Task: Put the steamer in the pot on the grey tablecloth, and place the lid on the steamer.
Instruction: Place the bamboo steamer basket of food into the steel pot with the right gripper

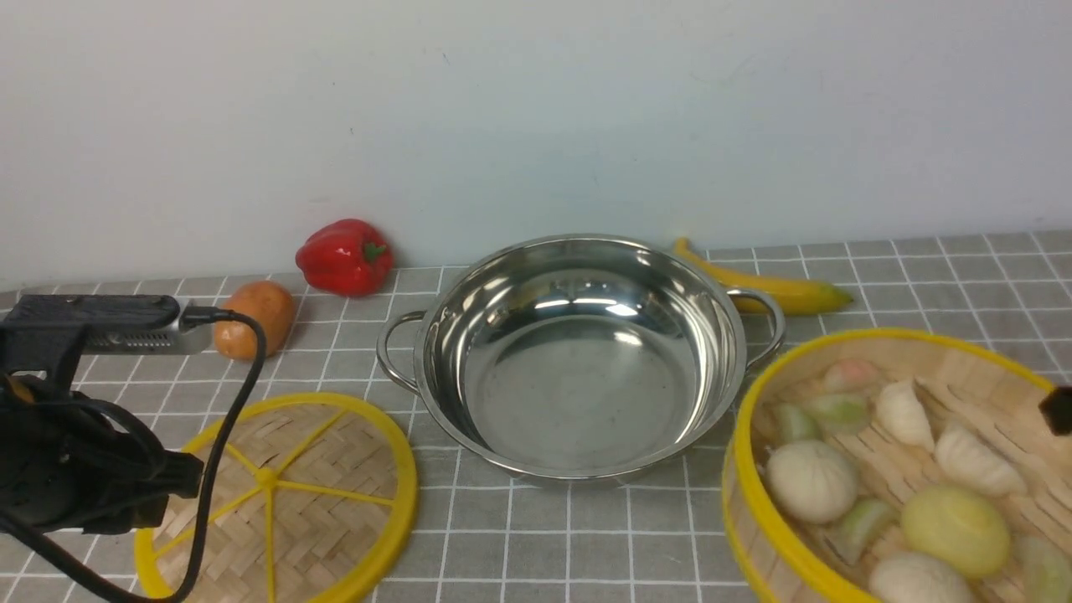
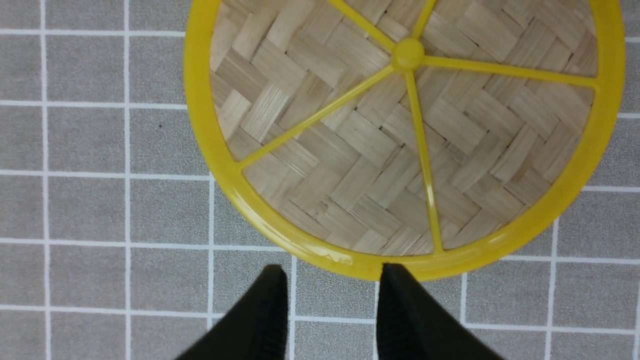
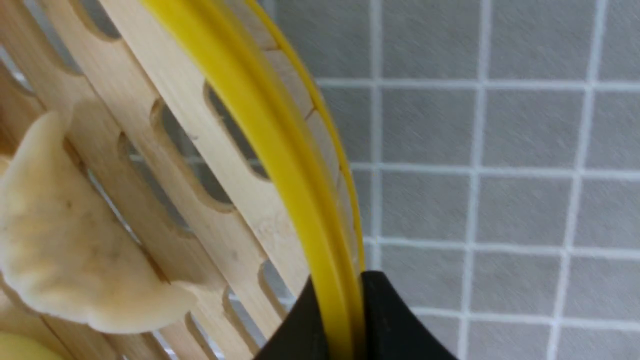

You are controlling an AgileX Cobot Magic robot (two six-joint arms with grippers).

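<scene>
The shiny steel pot (image 1: 578, 394) stands empty in the middle of the grey tablecloth (image 1: 536, 536). At the right, the steamer (image 1: 913, 337) holds buns and dumplings. My right gripper (image 3: 341, 282) is shut on its yellow rim (image 3: 270, 125), one finger inside and one outside. Only a black tip of that gripper (image 1: 1057, 409) shows in the front view. I cannot tell whether the steamer touches the cloth. The lid (image 1: 285, 494) lies flat on the cloth to the left of the pot. My left gripper (image 2: 332, 272) stands open, holding nothing, at the rim of the lid (image 2: 350, 150).
A red bell pepper (image 1: 345, 255) and a potato (image 1: 255, 318) lie at the back left. A banana (image 1: 779, 289) lies behind the pot's right handle. A pale wall closes the far edge. A dumpling (image 3: 75, 240) rests on the steamer's slats near my right fingers.
</scene>
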